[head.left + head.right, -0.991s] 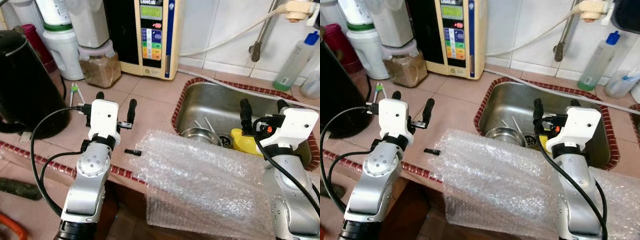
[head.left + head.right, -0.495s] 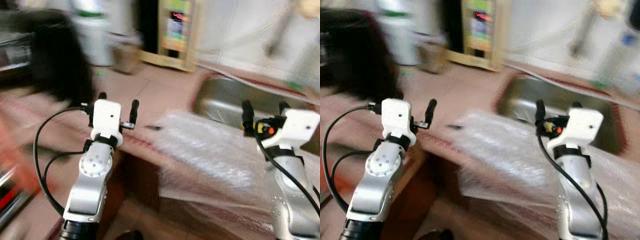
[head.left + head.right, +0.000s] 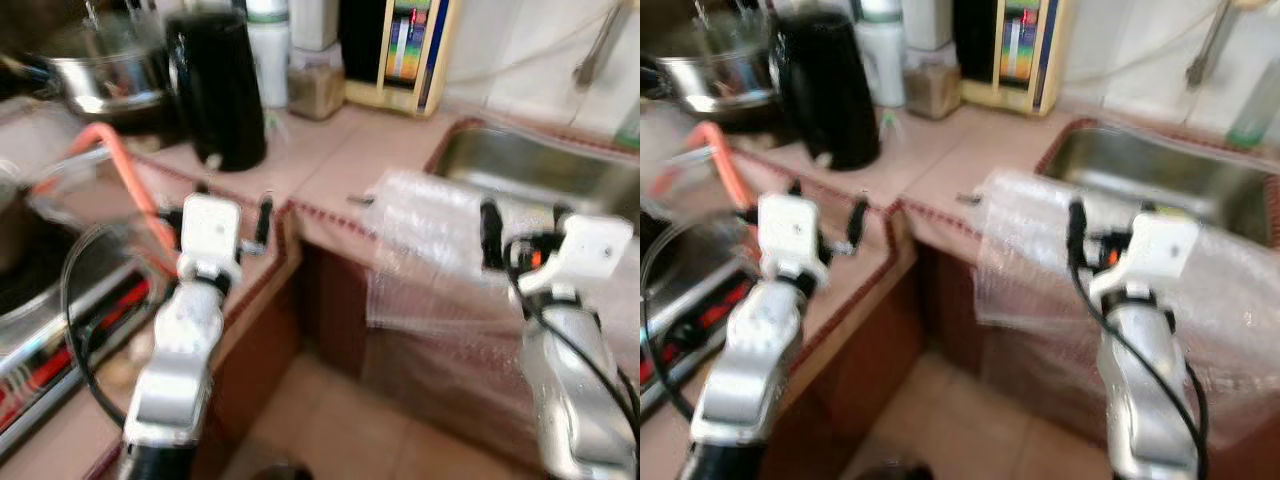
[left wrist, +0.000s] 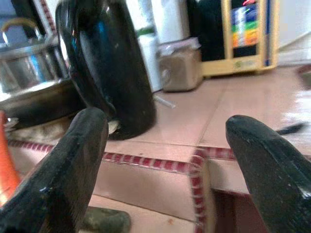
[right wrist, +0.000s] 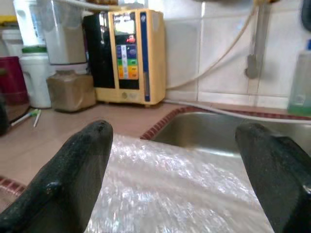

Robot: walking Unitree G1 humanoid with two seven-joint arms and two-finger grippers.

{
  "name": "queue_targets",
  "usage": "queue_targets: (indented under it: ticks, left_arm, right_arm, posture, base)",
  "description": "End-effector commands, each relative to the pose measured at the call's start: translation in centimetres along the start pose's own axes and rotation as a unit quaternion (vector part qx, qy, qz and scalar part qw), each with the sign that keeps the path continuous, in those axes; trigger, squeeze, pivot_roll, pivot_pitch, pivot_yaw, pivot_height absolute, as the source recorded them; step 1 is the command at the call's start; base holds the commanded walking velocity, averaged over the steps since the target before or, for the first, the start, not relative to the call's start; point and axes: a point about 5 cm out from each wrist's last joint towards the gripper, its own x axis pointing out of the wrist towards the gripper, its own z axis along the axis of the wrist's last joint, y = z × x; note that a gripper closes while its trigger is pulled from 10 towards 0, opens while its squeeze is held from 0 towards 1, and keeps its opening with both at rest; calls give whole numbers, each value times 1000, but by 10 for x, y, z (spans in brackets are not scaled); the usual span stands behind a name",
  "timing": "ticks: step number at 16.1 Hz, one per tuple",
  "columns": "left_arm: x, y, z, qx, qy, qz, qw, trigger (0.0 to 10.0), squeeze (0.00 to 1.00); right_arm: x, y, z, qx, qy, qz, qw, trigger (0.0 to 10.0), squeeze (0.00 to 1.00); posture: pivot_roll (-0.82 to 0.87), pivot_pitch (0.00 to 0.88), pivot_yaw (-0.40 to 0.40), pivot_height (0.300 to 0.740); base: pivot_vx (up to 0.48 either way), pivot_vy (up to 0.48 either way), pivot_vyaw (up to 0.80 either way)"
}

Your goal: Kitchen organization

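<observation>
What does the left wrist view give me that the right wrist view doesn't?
Left wrist: the black kettle up close, a steel pot behind it, and the red-tiled counter edge between the open left gripper fingers. Right wrist: the bubble wrap under the open right gripper, the sink beyond it, and a hose on the wall tiles. Both show the yellow-and-black appliance and the jar of brown powder.

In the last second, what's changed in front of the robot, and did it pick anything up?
Mainly the view: the robot has backed off and turned to its left, so the black kettle, a steel pot and the cabinet front below the counter now show. The left gripper and right gripper are raised and open as before, holding nothing. The bubble wrap still hangs over the counter edge by the sink.
</observation>
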Motion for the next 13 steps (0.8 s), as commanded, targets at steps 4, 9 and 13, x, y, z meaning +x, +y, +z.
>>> queue_targets:
  ticks: [4,9,13]
  left_arm:
    - [0,-3,8,-29,-30,-42,998,10000,0]
    - [-3,-4,6,-31,-30,-71,997,10000,0]
    - [-3,-5,4,-36,-30,-86,995,10000,0]
  right_arm:
    - [2,5,5,-3,-14,9,1000,10000,0]
    - [3,9,5,-2,-13,16,1000,10000,0]
    - [3,10,2,-2,-7,16,1000,10000,0]
  posture:
    - [10,42,15,740]
    - [12,41,9,740]
    - [6,32,16,740]
  base:
    - [-70,0,0]
    - [0,0,0]
    - [0,-422,-313]
